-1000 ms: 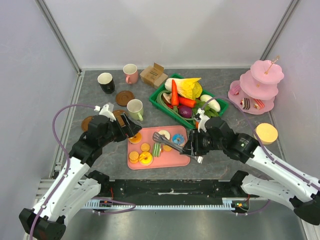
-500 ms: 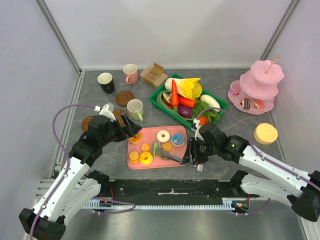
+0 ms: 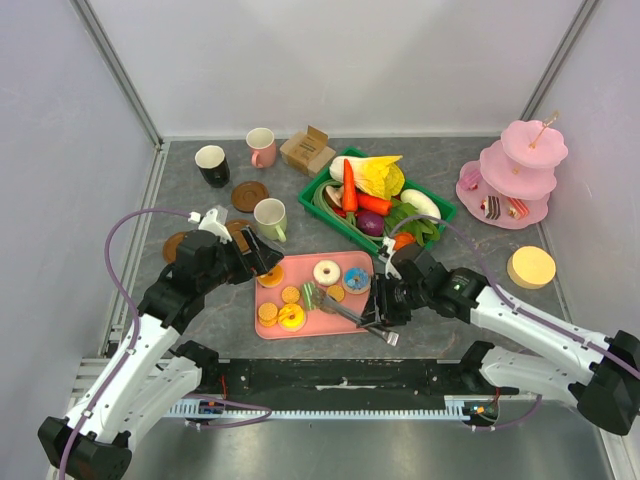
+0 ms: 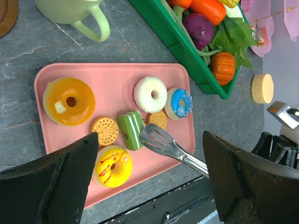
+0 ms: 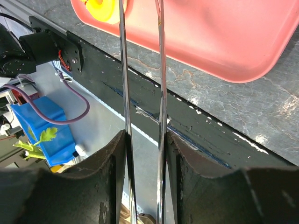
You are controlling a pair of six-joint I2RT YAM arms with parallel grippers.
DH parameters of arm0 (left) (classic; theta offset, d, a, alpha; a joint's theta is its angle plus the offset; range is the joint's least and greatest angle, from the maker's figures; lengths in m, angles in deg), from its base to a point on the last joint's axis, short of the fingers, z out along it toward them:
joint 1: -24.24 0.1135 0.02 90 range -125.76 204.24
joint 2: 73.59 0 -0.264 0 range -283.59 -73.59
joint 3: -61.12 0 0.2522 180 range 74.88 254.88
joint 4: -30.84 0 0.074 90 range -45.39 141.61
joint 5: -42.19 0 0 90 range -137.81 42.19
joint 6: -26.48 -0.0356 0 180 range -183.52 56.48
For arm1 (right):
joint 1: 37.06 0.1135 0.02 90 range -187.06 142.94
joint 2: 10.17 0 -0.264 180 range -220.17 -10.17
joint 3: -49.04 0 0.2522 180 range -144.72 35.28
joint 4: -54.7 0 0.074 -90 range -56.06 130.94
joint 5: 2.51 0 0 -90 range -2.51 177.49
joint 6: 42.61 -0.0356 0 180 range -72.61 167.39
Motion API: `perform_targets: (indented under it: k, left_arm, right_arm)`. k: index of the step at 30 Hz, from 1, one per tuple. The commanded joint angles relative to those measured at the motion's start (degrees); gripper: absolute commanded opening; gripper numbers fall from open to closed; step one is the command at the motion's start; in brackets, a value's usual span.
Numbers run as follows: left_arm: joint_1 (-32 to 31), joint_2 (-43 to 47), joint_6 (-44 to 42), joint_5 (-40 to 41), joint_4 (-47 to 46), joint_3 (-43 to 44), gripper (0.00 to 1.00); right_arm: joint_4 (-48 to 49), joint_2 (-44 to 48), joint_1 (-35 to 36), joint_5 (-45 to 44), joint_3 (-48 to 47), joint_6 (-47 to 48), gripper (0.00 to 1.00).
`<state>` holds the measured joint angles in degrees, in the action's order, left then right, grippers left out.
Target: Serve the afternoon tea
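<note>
A pink tray (image 3: 345, 262) in front of the arms carries toy sweets: white donut (image 3: 326, 272), blue donut (image 3: 356, 280), orange donut (image 4: 68, 101), yellow donut (image 4: 112, 166), biscuits (image 4: 104, 130) and a green striped cake slice (image 4: 130, 130). My right gripper (image 3: 378, 308) is shut on metal tongs (image 3: 345, 310). The tongs' slotted head (image 4: 156, 137) hovers beside the green slice with nothing in it. The tongs' two arms (image 5: 124, 93) run between my right fingers. My left gripper (image 4: 149, 140) hangs open above the tray, empty. Black mug (image 3: 212, 165), pink mug (image 3: 261, 147) and pale-green mug (image 3: 270, 219) stand far left, by brown coasters (image 3: 250, 196).
A green basket (image 3: 446, 211) of toy vegetables sits behind the tray. A cardboard box (image 3: 307, 150) stands by the pink mug. A pink tiered stand (image 3: 520, 172) at the far right holds cake slices (image 3: 490, 208). A yellow round block (image 3: 531, 267) lies near it.
My right arm has drawn back toward the table's front edge, and the tongs' head has shifted from beside the white donut to beside the green slice. The left arm has not moved.
</note>
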<state>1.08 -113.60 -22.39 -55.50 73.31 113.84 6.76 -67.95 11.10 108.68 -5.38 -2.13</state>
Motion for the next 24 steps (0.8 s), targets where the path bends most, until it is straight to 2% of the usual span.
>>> perform_targets:
  k: [1, 6, 9, 21, 24]
  left_arm:
    - [0.13, 0.55, 1.06, -0.49, -0.50, 0.24, 0.98]
    - [0.22, 0.54, 0.89, -0.32, -0.50, 0.24, 0.98]
    - [0.22, 0.46, 0.89, -0.14, -0.58, 0.33, 0.98]
    - [0.22, 0.55, 1.06, -0.14, -0.58, 0.24, 0.98]
    - [0.13, 0.46, 1.06, -0.14, -0.58, 0.41, 0.98]
  right_arm:
    - [1.22, -0.67, 0.27, 1.14, -0.47, 0.03, 0.40]
    - [0.25, -0.58, 0.18, 0.61, -1.61, 1.35, 0.19]
    - [-1.33, -0.06, 0.18, -0.53, -2.66, 2.67, 0.13]
    - [-4.32, 4.16, 0.18, -1.85, -7.93, 7.24, 0.06]
    - [-7.39, 5.57, 0.18, -4.92, -11.79, 8.90, 0.05]
